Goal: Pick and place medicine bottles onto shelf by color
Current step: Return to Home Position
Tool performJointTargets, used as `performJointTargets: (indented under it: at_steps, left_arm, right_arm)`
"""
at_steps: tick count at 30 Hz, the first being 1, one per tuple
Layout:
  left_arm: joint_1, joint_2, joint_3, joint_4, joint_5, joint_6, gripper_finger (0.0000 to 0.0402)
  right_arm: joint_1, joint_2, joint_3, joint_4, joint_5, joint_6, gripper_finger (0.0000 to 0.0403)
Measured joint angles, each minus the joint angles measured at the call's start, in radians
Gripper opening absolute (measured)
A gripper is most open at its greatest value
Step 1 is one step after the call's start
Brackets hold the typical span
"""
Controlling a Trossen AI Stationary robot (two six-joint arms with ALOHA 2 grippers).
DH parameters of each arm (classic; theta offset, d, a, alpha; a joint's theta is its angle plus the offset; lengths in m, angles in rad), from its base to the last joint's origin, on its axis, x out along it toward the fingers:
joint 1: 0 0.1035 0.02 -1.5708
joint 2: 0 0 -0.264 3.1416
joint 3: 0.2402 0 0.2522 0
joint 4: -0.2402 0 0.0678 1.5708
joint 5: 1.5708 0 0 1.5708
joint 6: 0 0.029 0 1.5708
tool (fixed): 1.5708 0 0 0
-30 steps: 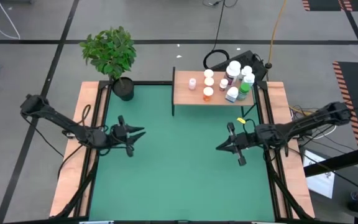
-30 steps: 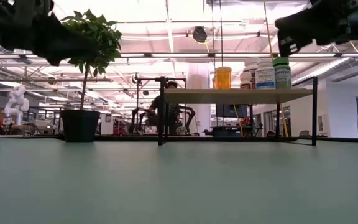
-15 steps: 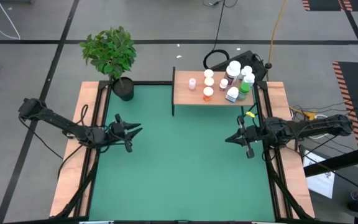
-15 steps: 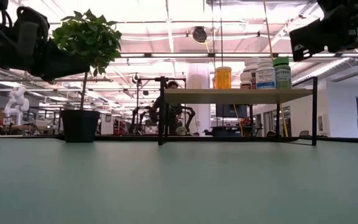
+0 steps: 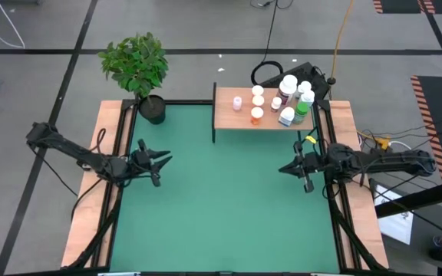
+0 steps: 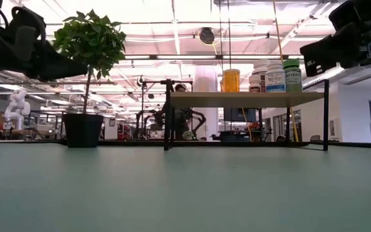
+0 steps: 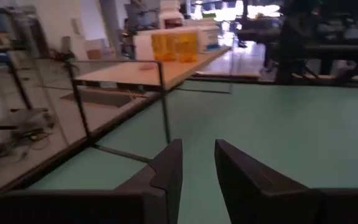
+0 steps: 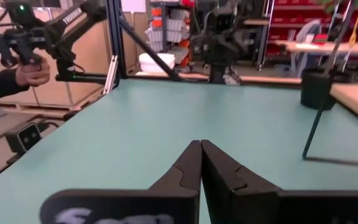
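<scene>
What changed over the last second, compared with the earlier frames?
The right pincer drew back rightward, shut and empty. The left pincer eased slightly back leftward, open. Nothing was grasped or released. The medicine bottles on the shelf and the plant stayed put.

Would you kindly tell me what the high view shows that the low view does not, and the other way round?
Only the high view: both arms whole, the left arm at the green table's left edge, the right arm at its right edge, jaws pointing inward, and the medicine bottles' caps from above. Only the low view: the bottles' labels side-on, the room behind. Both: the potted plant, the shelf, the bottles standing on it.
</scene>
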Motion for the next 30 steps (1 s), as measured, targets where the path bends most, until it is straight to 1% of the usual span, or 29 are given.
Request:
performJointTargets:
  at_steps: [2, 4, 7, 10, 12, 14, 17, 19, 23, 25, 30]
  left_arm:
    - [-0.006, -0.044, 0.000, -0.067, 0.049, -0.010, 0.0097]
    - [0.000, -0.089, 0.000, -0.120, 0.126, -0.014, 0.0097]
    - [0.047, -0.144, 0.000, -0.133, 0.203, 0.037, 0.0097]
    - [0.140, -0.188, 0.000, -0.130, 0.338, 0.077, 0.0097]
    - [0.218, -0.200, 0.000, -0.141, 0.465, 0.085, 0.0097]
    - [0.297, -0.200, 0.000, -0.148, 0.571, 0.096, 0.0097]
    - [0.406, -0.200, 0.000, -0.154, 0.687, 0.090, 0.0097]
    - [0.456, -0.200, 0.000, -0.169, 0.715, 0.067, 0.0097]
    - [0.506, -0.211, 0.001, -0.231, 0.717, 0.029, 0.0097]
    - [0.513, -0.225, 0.024, -0.315, 0.719, 0.012, 0.0097]
    - [0.504, -0.276, 0.168, -0.590, 0.746, 0.003, 0.0097]
  right_arm:
    - [-0.003, -0.022, 0.000, -0.008, 0.000, -0.009, 0.0000]
    - [-0.004, -0.037, 0.000, -0.004, 0.000, -0.026, 0.0000]
    - [-0.005, -0.039, 0.000, 0.036, 0.001, -0.065, 0.0000]
    - [-0.020, -0.026, 0.000, 0.075, 0.000, -0.060, 0.0000]
    - [-0.029, -0.018, 0.000, 0.079, 0.000, -0.039, 0.0000]
    - [-0.033, -0.012, 0.000, 0.074, 0.000, -0.028, 0.0000]
    - [-0.044, -0.003, 0.000, 0.066, 0.004, -0.025, 0.0000]
    - [-0.050, -0.004, 0.000, 0.055, 0.004, -0.024, 0.0000]
    - [-0.049, -0.005, 0.000, 0.031, 0.001, -0.012, 0.0000]
    - [-0.050, -0.006, 0.000, 0.022, 0.001, -0.010, 0.0000]
    - [-0.050, -0.009, 0.000, 0.023, 0.001, -0.011, 0.0000]
